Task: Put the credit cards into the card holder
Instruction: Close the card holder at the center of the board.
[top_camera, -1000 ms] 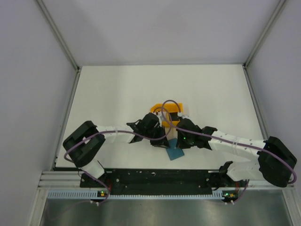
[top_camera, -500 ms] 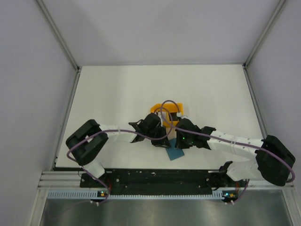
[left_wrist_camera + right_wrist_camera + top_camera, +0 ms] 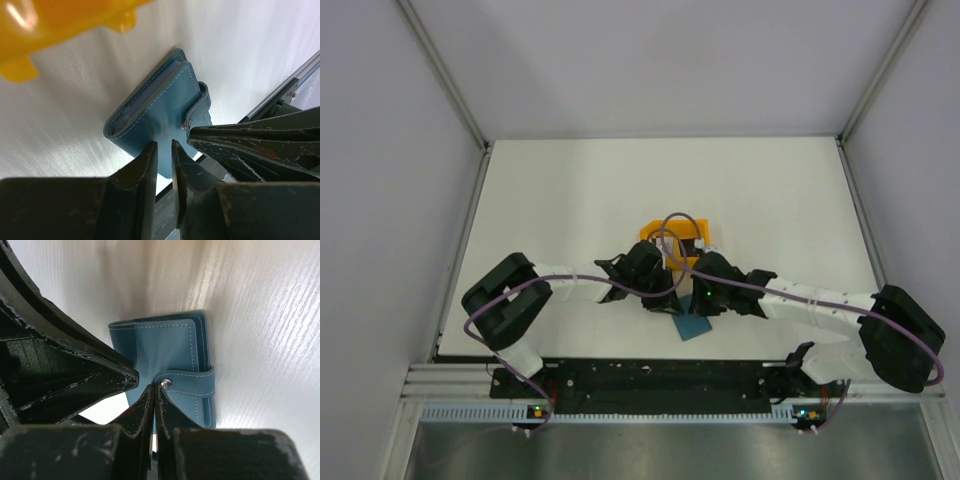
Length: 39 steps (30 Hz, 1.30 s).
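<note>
Card holder (image 3: 150,107) sits on the counter (image 3: 250,40) right at the left pincer (image 3: 162,150) tips, its long side pointing away from them. That pincer is slightly open over its face. Right pincer (image 3: 154,390), squeezed together, touches the snap strap (image 3: 192,382).

Orange tray (image 3: 650,233) near table centre, only partly visible from the top camera. In the left wrist view the orange tray (image 3: 60,20) is a blurred mass at 11 o'clock. White table (image 3: 570,190) has a fine brushed grain. Plain grey back wall (image 3: 660,60) at 12 o'clock, left wall (image 3: 380,200) at 9, right wall (image 3: 920,180) at 3. Two metal frame struts run diagonally, left one (image 3: 440,70) and right one (image 3: 885,70). White toothed strip (image 3: 620,411) at 6 o'clock, grey metal sheet (image 3: 620,450) below it.
</note>
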### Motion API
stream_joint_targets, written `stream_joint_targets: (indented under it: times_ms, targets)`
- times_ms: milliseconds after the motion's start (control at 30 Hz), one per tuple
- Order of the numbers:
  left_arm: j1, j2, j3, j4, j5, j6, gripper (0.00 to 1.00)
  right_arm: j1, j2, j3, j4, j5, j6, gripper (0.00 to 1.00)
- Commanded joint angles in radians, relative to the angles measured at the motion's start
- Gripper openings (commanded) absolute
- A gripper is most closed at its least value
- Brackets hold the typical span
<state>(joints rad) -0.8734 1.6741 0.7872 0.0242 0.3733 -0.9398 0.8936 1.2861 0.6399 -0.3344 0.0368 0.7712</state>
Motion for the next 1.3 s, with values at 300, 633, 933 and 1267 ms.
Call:
stream_joint_targets:
  times_ms: [300, 633, 933, 1267]
  targets:
    - [-0.004, 0.01, 0.026, 0.005, -0.027, 0.013, 0.22, -0.007, -0.042, -0.026, -0.003, 0.006, 0.014, 0.0]
    - [-0.006, 0.013, 0.024, 0.008, -0.028, 0.007, 0.22, -0.007, -0.007, -0.029, 0.052, -0.028, 0.023, 0.0]
    - [-0.004, 0.006, 0.021, 0.006, -0.028, 0.009, 0.22, -0.008, 0.009, -0.101, 0.077, -0.008, 0.076, 0.0]
    - [-0.006, -0.008, 0.015, 0.006, -0.04, 0.007, 0.21, -0.022, -0.174, -0.218, 0.285, -0.173, 0.115, 0.31]
